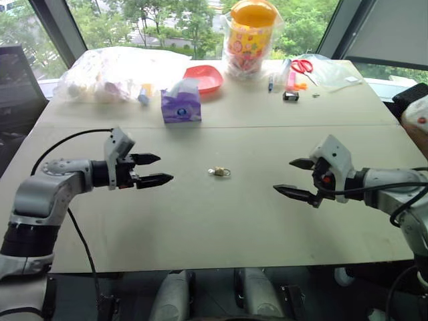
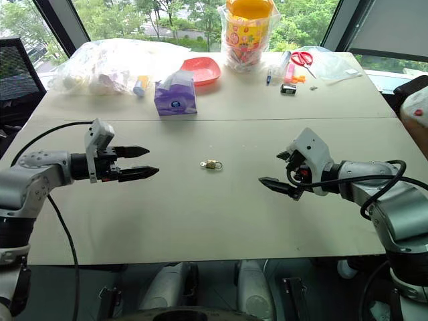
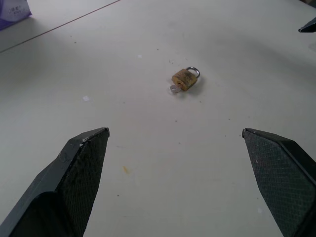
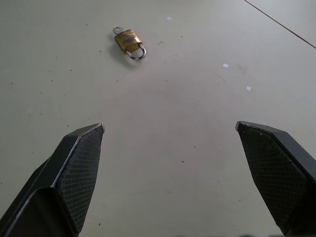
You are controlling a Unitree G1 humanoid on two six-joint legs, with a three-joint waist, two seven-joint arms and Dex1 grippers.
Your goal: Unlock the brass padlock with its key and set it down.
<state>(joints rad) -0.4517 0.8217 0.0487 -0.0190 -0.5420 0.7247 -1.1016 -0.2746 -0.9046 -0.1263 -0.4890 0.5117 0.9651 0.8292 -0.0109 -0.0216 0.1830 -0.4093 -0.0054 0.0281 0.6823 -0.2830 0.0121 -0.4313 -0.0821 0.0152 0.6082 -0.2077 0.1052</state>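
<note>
The left gripper (image 1: 155, 169) hangs above the table (image 1: 200, 227) with its two black fingers spread wide and nothing between them, its tips aimed toward the table's middle. The right gripper (image 1: 294, 178) faces it from the other side, likewise spread wide and empty, pointing inward and slightly down. Between the two, well apart from both, the brass padlock (image 1: 218, 172) lies flat on the bare tabletop. Its long axis runs roughly across the table from one gripper toward the other: the silvery shackle loop points toward the right gripper, and the body's bottom end faces the left one. At that bottom end the key (image 3: 174, 89) shows as a small pale round head touching the lock body; whether it sits in the keyhole or just lies against it I cannot tell. Further back stand a purple tissue box (image 1: 180, 103), a red dish (image 1: 204, 77), a clear bag of items (image 1: 114, 73), a yellow-lidded jar (image 1: 252, 37) and red-handled scissors (image 1: 303, 67)
</note>
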